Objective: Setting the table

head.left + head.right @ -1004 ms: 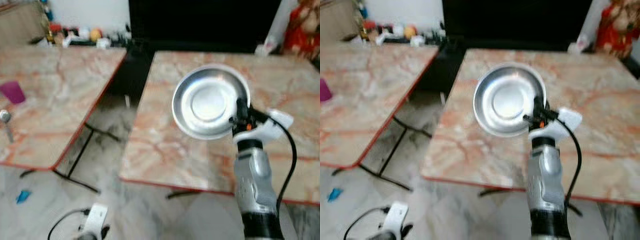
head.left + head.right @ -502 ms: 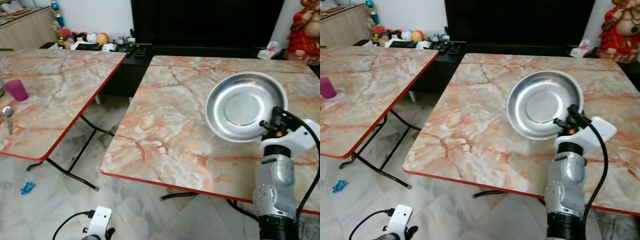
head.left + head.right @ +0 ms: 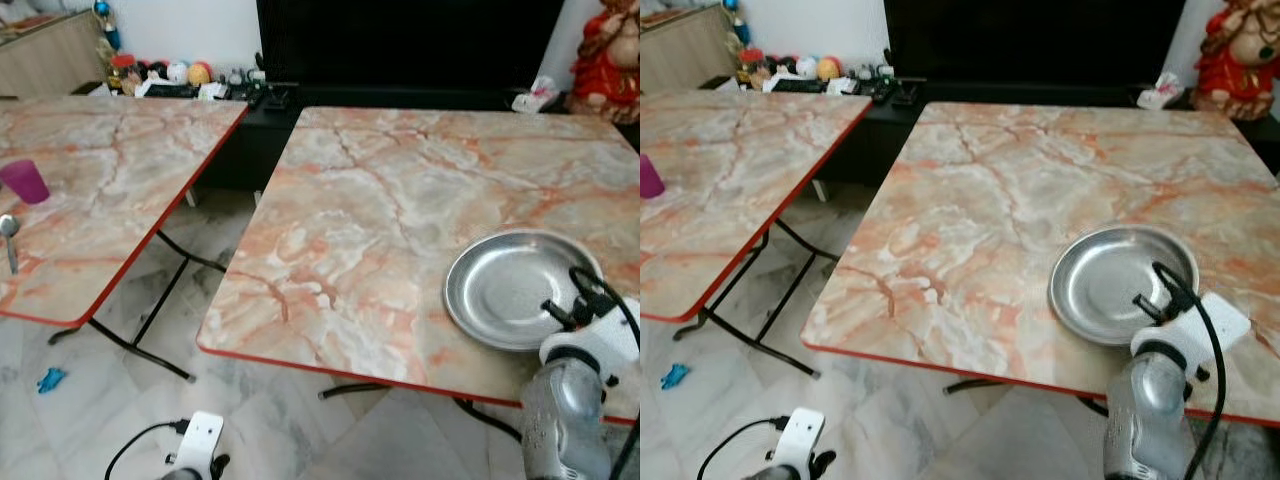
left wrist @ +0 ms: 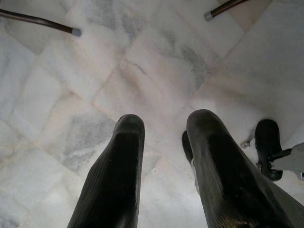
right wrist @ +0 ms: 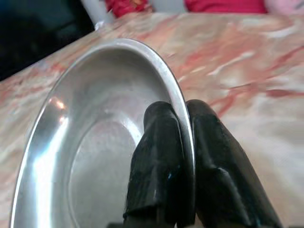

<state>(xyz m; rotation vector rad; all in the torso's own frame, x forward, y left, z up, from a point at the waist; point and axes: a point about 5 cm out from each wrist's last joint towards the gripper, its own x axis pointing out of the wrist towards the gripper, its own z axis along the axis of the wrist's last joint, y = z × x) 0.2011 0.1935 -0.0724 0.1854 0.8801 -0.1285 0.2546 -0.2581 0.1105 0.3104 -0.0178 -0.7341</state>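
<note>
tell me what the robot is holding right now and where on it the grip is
The right gripper is shut on the steel plate, pinching its rim at the near edge, one finger inside and one outside. The left gripper hangs open over the floor, holding nothing.

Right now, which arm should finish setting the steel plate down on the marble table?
Right. The right gripper is shut on the rim of the steel plate, low over the marble table. The left gripper hangs idle over the floor.

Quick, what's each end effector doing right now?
Left end effector: open, holding nothing, hanging over the floor.
Right end effector: closed on the rim of the steel plate.
</note>
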